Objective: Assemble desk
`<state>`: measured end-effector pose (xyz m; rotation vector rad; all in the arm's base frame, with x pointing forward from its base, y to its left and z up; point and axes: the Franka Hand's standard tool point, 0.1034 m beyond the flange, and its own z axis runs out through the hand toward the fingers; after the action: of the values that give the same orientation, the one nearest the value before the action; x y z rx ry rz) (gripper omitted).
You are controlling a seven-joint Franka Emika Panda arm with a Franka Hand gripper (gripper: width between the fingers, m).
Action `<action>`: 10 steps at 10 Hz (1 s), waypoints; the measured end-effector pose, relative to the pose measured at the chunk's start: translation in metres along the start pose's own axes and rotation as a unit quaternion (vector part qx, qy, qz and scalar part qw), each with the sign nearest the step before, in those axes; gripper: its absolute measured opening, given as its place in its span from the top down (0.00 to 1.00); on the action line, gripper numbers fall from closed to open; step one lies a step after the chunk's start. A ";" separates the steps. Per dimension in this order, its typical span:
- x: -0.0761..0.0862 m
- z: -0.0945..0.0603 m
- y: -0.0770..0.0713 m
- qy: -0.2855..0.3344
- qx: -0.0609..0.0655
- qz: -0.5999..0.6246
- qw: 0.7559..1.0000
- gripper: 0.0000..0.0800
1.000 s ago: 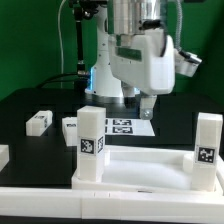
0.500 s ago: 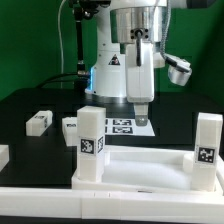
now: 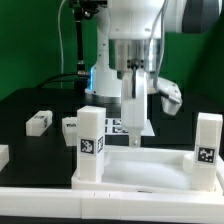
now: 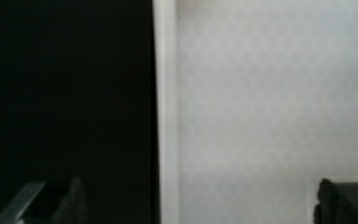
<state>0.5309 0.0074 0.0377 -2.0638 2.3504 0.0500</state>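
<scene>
The white desk tabletop (image 3: 140, 172) lies at the front with its raised rim up. Two white tagged legs stand upright in its corners, one on the exterior view's left (image 3: 90, 143) and one on the right (image 3: 207, 150). My gripper (image 3: 133, 138) points straight down just behind the tabletop's back edge, between the two legs. In the wrist view the gripper (image 4: 194, 205) is open and empty. Its dark fingertips (image 4: 348, 200) stand wide apart, the left over the black table and the right over a plain white surface (image 4: 265, 100) that meets the black table (image 4: 69, 100) along a straight edge.
Two loose white legs (image 3: 40, 121) (image 3: 70, 125) lie on the black table at the exterior view's left, and another white part (image 3: 3, 155) lies at the left edge. The marker board (image 3: 118, 126) lies behind the gripper. The robot base (image 3: 100, 75) stands at the back.
The gripper has turned about its wrist and come down and forward, from above the marker board to the back edge of the tabletop. The legs and the tabletop have not moved.
</scene>
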 end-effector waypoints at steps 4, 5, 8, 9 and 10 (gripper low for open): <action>0.009 0.027 0.004 0.014 -0.018 -0.006 1.000 0.19; 0.009 0.030 0.006 0.015 -0.021 -0.006 1.000 0.19; 0.009 0.030 0.006 0.015 -0.021 -0.008 1.000 0.34; 0.008 0.030 0.006 0.015 -0.021 -0.008 1.000 0.51; 0.008 0.030 0.006 0.015 -0.021 -0.008 1.000 0.51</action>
<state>0.5236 0.0011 0.0071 -2.1171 2.3690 0.0707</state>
